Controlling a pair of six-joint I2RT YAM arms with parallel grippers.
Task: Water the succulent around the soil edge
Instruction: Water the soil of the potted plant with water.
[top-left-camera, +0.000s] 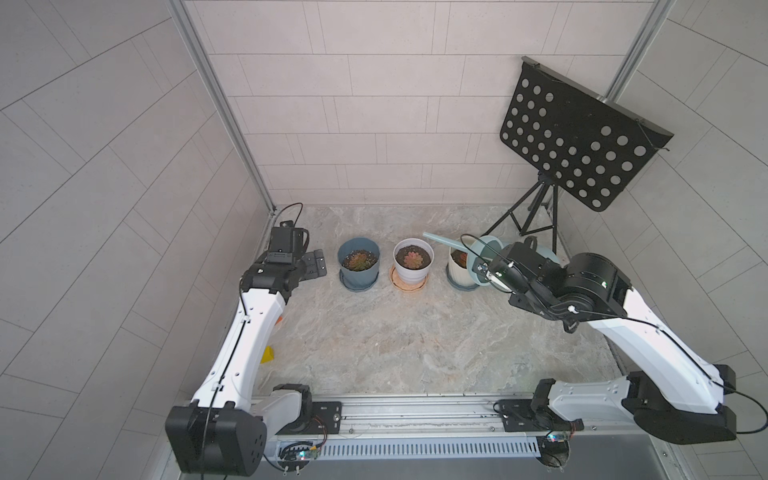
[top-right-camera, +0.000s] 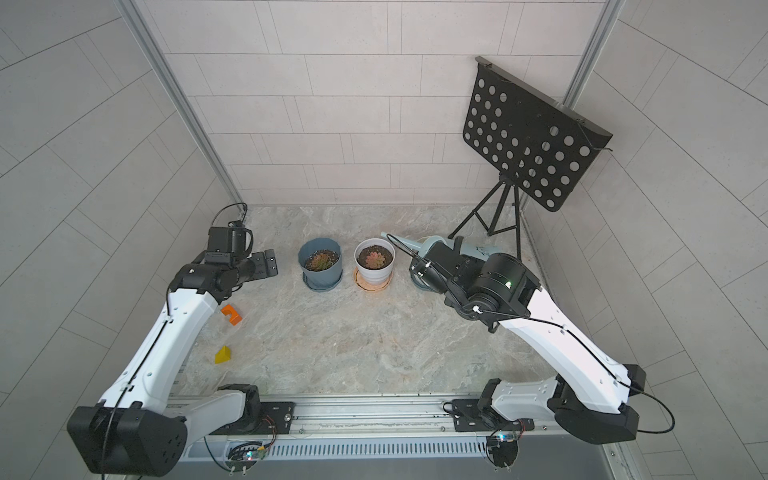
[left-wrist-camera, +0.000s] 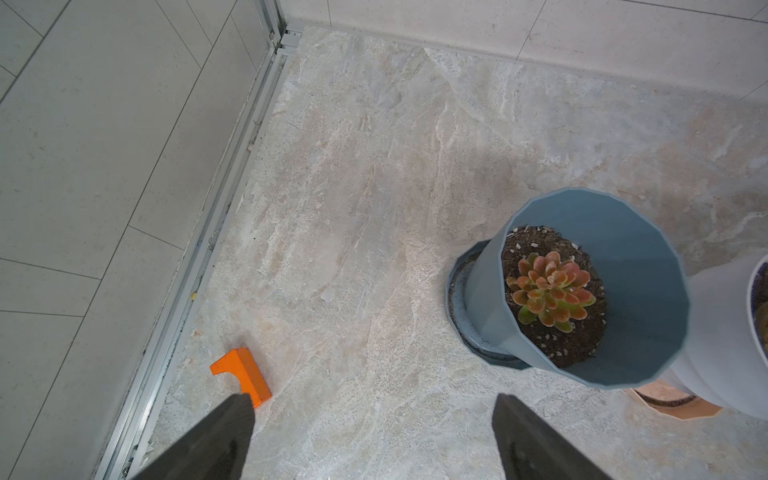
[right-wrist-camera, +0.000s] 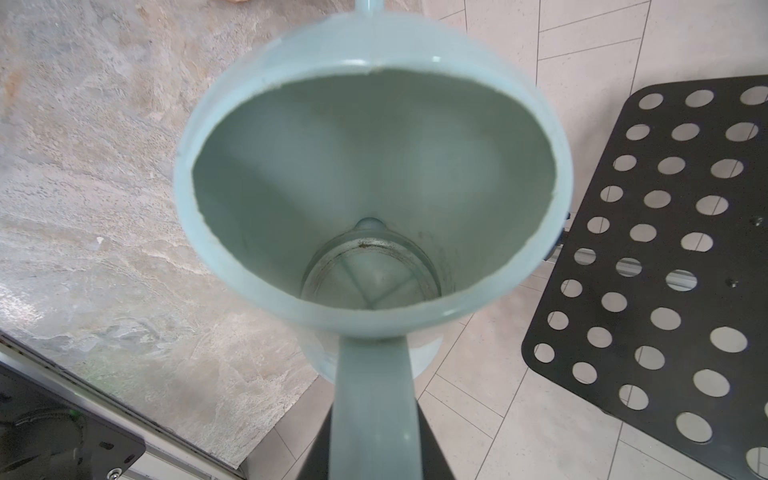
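Far left on the table (top-left-camera: 395, 340), an orange block (left-wrist-camera: 245, 372) and a yellow block (top-right-camera: 223, 355) lie near the wall. The left claw (left-wrist-camera: 372, 401) hangs above the table beside them, its fingers spread wide and holding nothing. Next comes a blue pot (top-left-camera: 357, 280) on a matching saucer, with a reddish succulent (left-wrist-camera: 550, 291) in its soil. Just beside it a white pot (top-left-camera: 413, 272) stands on a clay-coloured saucer (top-left-camera: 399, 284) and holds a second succulent (top-left-camera: 413, 259). Further right a cream pot (top-left-camera: 457, 274) is half hidden by the pale blue watering can (right-wrist-camera: 332, 166), held off the table. Its spout (top-left-camera: 446, 242) reaches toward the white pot's far rim. The right claw (right-wrist-camera: 374, 449) is pinched on the can's handle. A black music stand (top-left-camera: 573, 137) stands in the back right corner.
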